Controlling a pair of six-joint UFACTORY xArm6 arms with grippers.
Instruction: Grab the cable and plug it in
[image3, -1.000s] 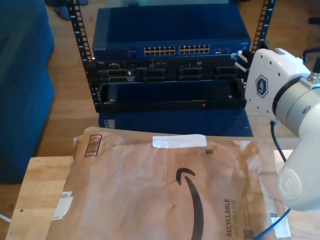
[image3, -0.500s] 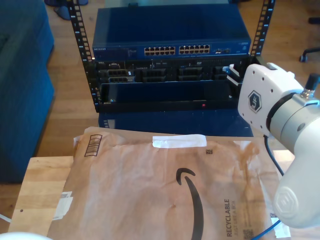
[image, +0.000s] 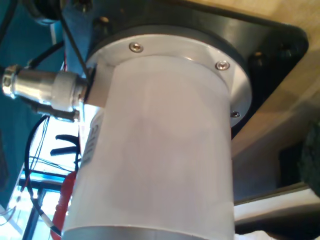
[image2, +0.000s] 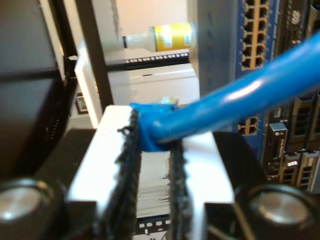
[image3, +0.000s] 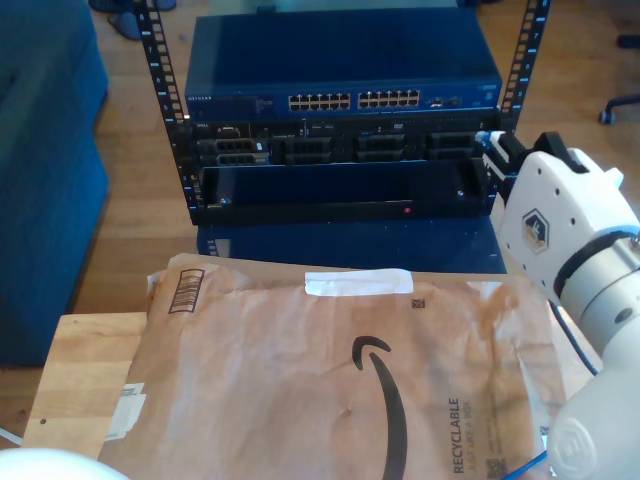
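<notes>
Now my second hand (image2: 152, 165) pinching the cable (image2: 240, 97) plug end, near the switch (image3: 340, 70), first hand's state untellable.

Brown paper mailer (image3: 330, 385) on wooden table (image3: 75, 370) — yellow-labelled bottle (image2: 162, 37) beyond.

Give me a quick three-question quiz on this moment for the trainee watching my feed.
1. What is clamped in my second hand? A: a yellow bottle. B: the blue cable. C: a screwdriver.
2. True or false: the cable's plug is seated in a port of the blue switch.
3. In the exterior view, what brown item lies over the wooden table in front of the rack?

Key: 1 B. 2 False: the hand holds the plug end beside the rack at the exterior view's right, clear of the switch's port rows. 3 A paper envelope.
</notes>
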